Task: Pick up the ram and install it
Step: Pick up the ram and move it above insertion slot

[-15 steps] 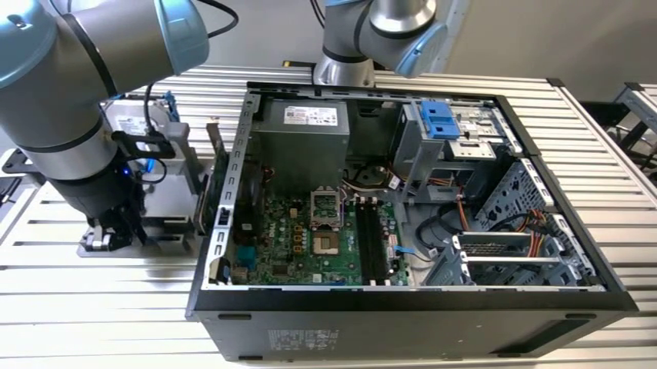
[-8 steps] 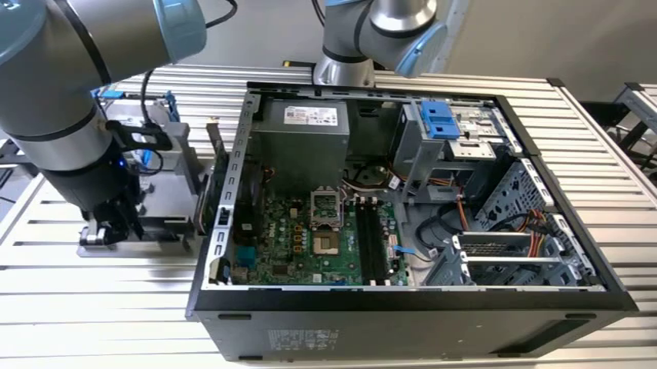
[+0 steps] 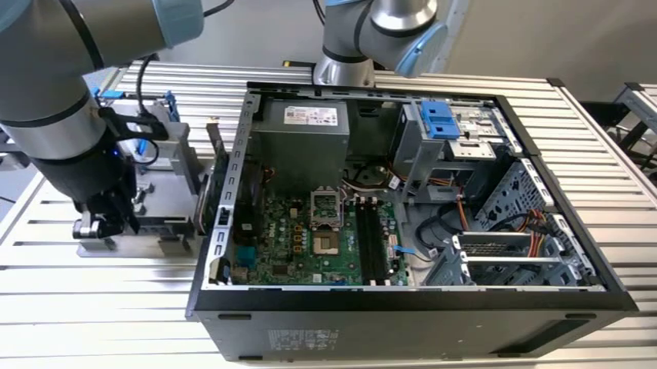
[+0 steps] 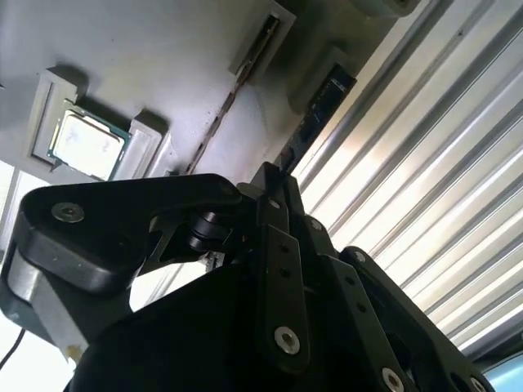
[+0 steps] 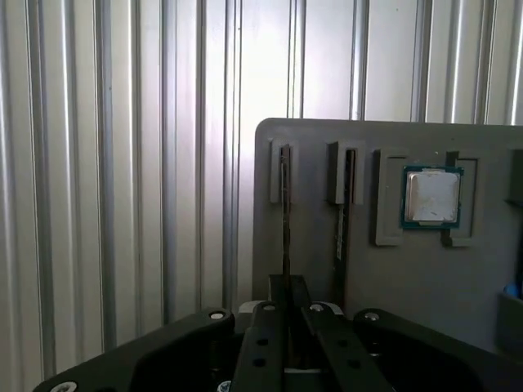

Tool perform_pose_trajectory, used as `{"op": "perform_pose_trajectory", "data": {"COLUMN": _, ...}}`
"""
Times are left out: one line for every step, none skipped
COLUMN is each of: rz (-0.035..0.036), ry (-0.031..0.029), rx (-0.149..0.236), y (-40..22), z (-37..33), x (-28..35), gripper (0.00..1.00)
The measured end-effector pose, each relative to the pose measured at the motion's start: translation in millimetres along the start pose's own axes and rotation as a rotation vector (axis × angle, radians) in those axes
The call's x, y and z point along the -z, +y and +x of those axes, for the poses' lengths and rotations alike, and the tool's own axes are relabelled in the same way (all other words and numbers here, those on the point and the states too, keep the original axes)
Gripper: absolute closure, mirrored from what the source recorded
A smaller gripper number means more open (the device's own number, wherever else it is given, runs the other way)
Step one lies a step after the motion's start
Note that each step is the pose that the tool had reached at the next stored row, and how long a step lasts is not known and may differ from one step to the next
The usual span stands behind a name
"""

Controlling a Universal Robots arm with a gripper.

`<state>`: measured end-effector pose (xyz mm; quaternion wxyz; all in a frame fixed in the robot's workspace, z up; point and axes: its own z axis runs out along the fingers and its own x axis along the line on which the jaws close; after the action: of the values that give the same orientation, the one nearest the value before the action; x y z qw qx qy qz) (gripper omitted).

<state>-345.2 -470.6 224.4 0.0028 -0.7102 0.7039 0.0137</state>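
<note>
Grey holder plate (image 5: 409,294) carrying the ram (image 5: 284,204) on edge in the slot nearest the plate's edge, with a second stick (image 5: 343,204) and a processor (image 5: 431,196) alongside. The gripper (image 5: 288,286) sits over the ram's near end; it is clamped on the stick. Judged light, stiff and fragile, the ram is best pinched across its flat faces, clear of the contact edge. No print on it is legible.

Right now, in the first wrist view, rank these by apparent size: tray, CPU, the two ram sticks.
1. Tray
2. CPU
3. Ram sticks: seen edge-on as thin slivers. The two look alike, so I can't rank them against each other.
</note>
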Motion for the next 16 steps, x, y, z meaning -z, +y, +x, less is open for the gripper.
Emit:
{"op": "perform_pose_trajectory", "data": {"rz": 0.0000, "ry": 0.0000, "rx": 0.000, "y": 0.0, "z": 0.0, "x": 1.6, "gripper": 1.00}}
{"op": "perform_pose_trajectory", "data": {"rz": 0.0000, "ry": 0.0000, "rx": 0.000, "y": 0.1, "z": -0.1, "x": 3.8, "gripper": 1.00}}
{"op": "perform_pose_trajectory", "data": {"rz": 0.0000, "ry": 0.0000, "rx": 0.000, "y": 0.1, "z": -0.2, "x": 6.2, "gripper": 1.00}}
{"op": "perform_pose_trajectory", "data": {"rz": 0.0000, "ry": 0.0000, "rx": 0.000, "y": 0.2, "z": -0.2, "x": 9.1, "gripper": 1.00}}
{"op": "perform_pose_trajectory", "data": {"rz": 0.0000, "ry": 0.0000, "rx": 0.000, "y": 0.2, "z": -0.3, "x": 12.9, "gripper": 1.00}}
{"op": "perform_pose_trajectory", "data": {"rz": 0.0001, "ry": 0.0000, "rx": 0.000, "y": 0.3, "z": -0.4, "x": 17.3, "gripper": 1.00}}
{"op": "perform_pose_trajectory", "data": {"rz": -0.0001, "ry": 0.0001, "rx": 0.000, "y": 0.4, "z": -0.5, "x": 21.9, "gripper": 1.00}}
{"op": "perform_pose_trajectory", "data": {"rz": 0.0001, "ry": 0.0000, "rx": 0.000, "y": 0.4, "z": -0.6, "x": 26.3, "gripper": 1.00}}
{"op": "perform_pose_trajectory", "data": {"rz": 0.0001, "ry": 0.0000, "rx": 0.000, "y": 0.5, "z": -0.7, "x": 30.8, "gripper": 1.00}}
{"op": "perform_pose_trajectory", "data": {"rz": -0.0001, "ry": 0.0001, "rx": 0.000, "y": 0.6, "z": -0.8, "x": 35.4, "gripper": 1.00}}
{"op": "perform_pose_trajectory", "data": {"rz": 0.0001, "ry": 0.0000, "rx": 0.000, "y": 0.6, "z": -1.0, "x": 39.9, "gripper": 1.00}}
{"op": "perform_pose_trajectory", "data": {"rz": -0.0001, "ry": 0.0001, "rx": 0.000, "y": 0.7, "z": -1.1, "x": 44.7, "gripper": 1.00}}
{"op": "perform_pose_trajectory", "data": {"rz": -0.0001, "ry": 0.0001, "rx": 0.000, "y": 0.8, "z": -1.1, "x": 49.1, "gripper": 1.00}}
{"op": "perform_pose_trajectory", "data": {"rz": 0.0000, "ry": 0.0000, "rx": 0.000, "y": 0.8, "z": -1.3, "x": 53.7, "gripper": 1.00}}
{"op": "perform_pose_trajectory", "data": {"rz": 0.0000, "ry": 0.0000, "rx": 0.000, "y": 0.9, "z": -1.4, "x": 58.4, "gripper": 1.00}}
{"op": "perform_pose_trajectory", "data": {"rz": 0.0001, "ry": 0.0000, "rx": 0.000, "y": 1.0, "z": -1.5, "x": 62.9, "gripper": 1.00}}
